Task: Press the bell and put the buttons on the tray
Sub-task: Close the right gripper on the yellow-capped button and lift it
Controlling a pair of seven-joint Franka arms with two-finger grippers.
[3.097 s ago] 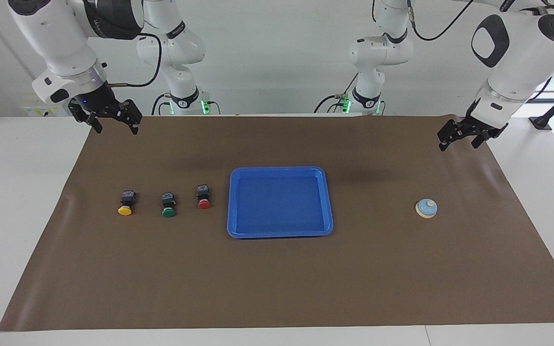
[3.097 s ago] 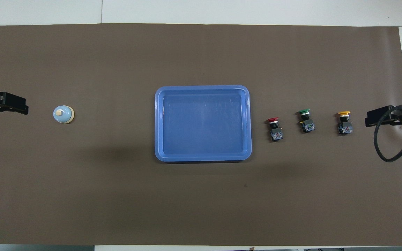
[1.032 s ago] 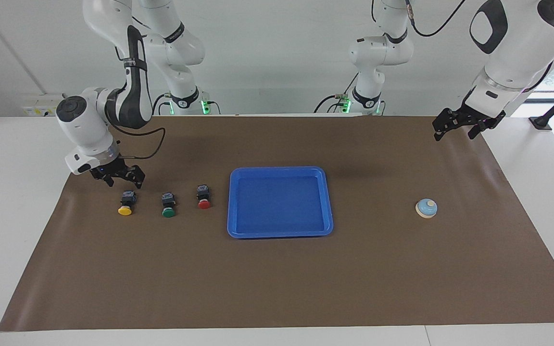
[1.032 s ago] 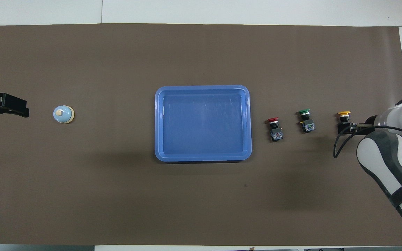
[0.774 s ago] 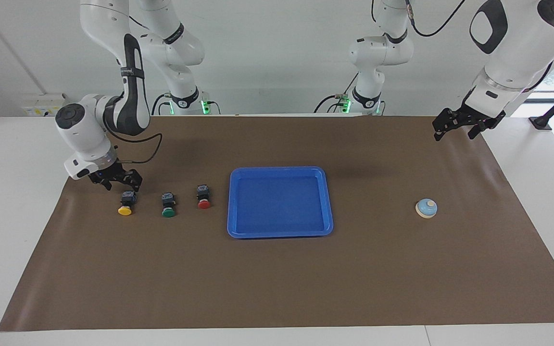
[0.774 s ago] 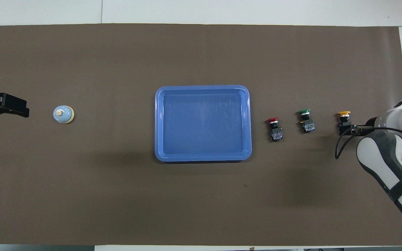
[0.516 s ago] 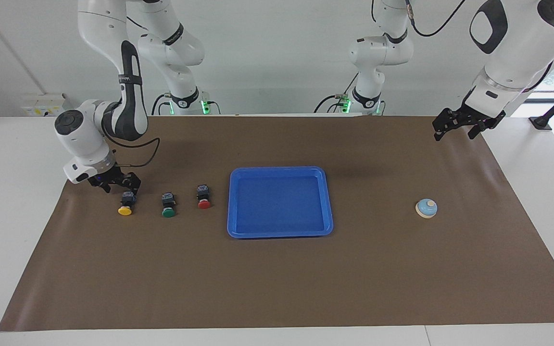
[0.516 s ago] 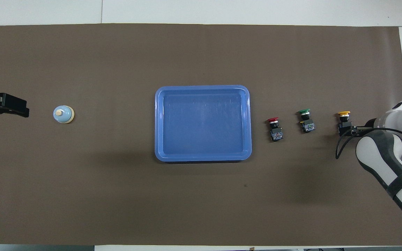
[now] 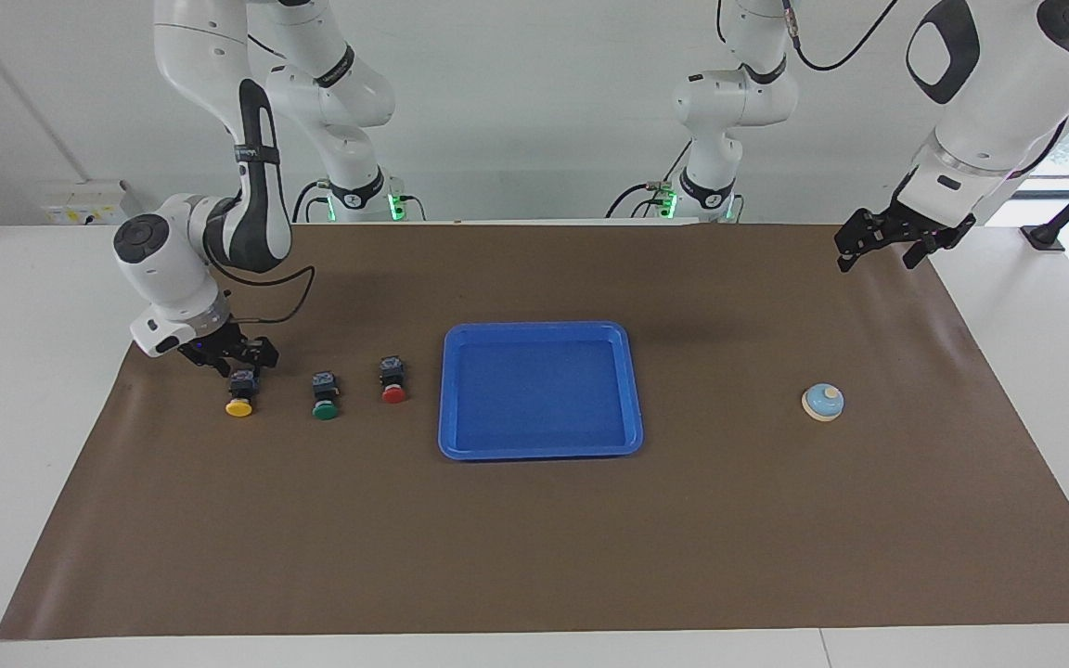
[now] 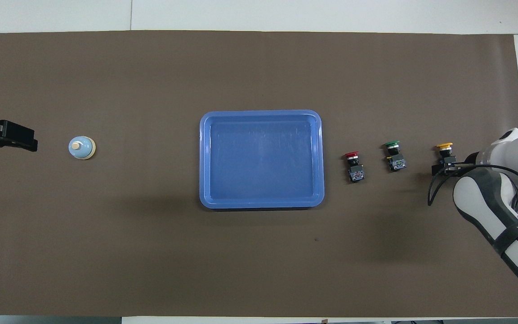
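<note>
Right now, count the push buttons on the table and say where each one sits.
3, in a row beside the tray, toward the right arm's end: red button closest to the tray, green button in the middle, yellow button outermost, at the right claw. None hidden.

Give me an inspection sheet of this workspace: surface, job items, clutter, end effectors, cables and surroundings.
Surface: brown mat covering a white table.
Job's things: blue tray mid-mat, nothing in it; red button, green button and yellow button in a row toward the right arm's end; bell toward the left arm's end.
Clutter: nothing seen.
End effectors: right end effector down at the yellow button's black body, grip not confirmed; left end effector open, raised, arm waiting, over the mat's edge at its own end.
Cables: black cable looping off the right wrist.
Surroundings: white wall.
</note>
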